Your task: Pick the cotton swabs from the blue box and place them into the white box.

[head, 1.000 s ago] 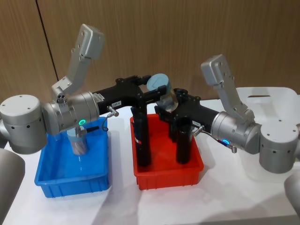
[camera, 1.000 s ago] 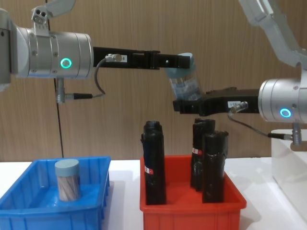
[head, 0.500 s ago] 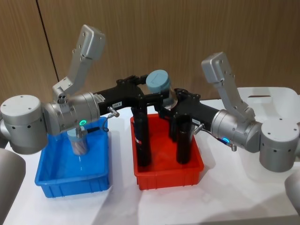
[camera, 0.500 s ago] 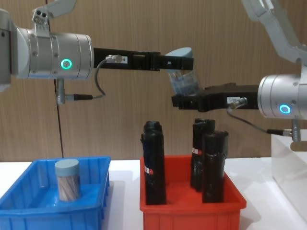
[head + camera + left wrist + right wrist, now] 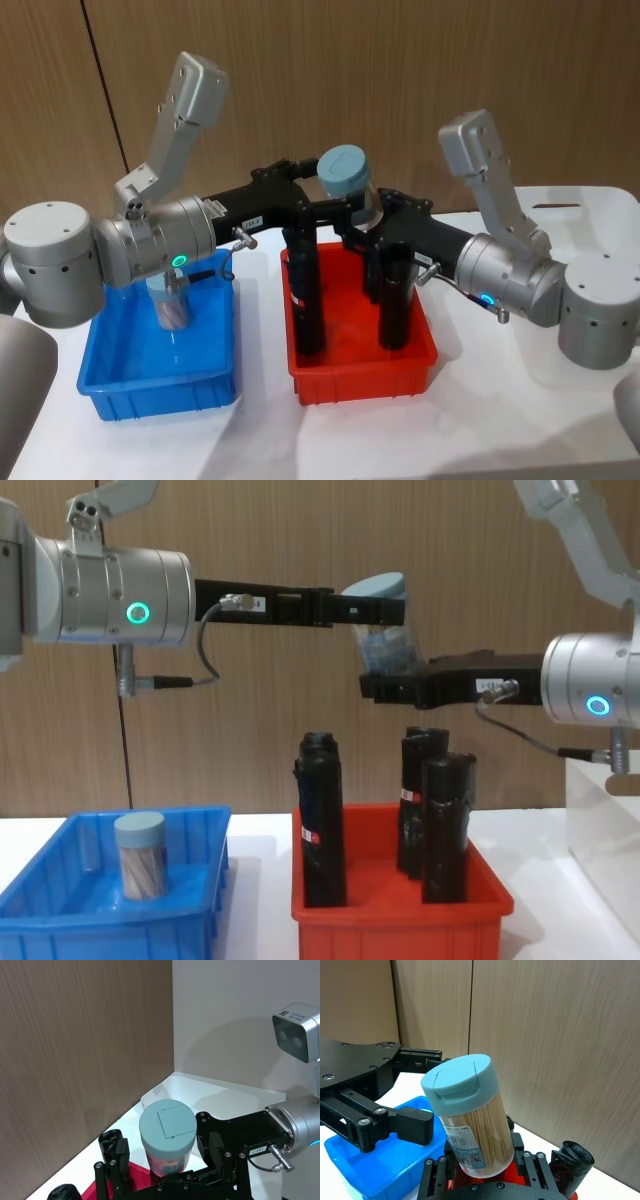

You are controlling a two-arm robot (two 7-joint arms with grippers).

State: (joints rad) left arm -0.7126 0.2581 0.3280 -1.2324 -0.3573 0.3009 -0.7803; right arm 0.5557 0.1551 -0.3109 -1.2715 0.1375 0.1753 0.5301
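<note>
Currently, head view: left tool [image 5: 330, 205] and right tool [image 5: 368, 222] meet high over the red plastic rectangular bin [image 5: 365, 375]. Both are at one small clear plastic jar of cotton swabs with a pale blue round lid [image 5: 345, 178]. A second jar [image 5: 170, 300] of the same kind stands upright in the shallow bright blue plastic box [image 5: 160, 390] on the white worktop [image 5: 480, 420]. Tall black cylinders [image 5: 305, 290] stand in the red bin. The translucent white plastic box [image 5: 575, 200] sits at far right, well apart from the raised jar. Left wrist view: raised jar [image 5: 166, 1132] seen from above, lid closed, right tool reaching to it from the side. Right wrist view: right tool pinching the raised jar [image 5: 470, 1120] at its base; jar leans slightly, swab sticks visible inside. Chest view: left tool level with the lid, right tool at the base of the raised jar [image 5: 385, 630]. The left tool is open, not clamped. The second jar [image 5: 140, 855] stands inside the blue box [image 5: 120, 930]; white box [image 5: 600, 820] at the right edge.
</note>
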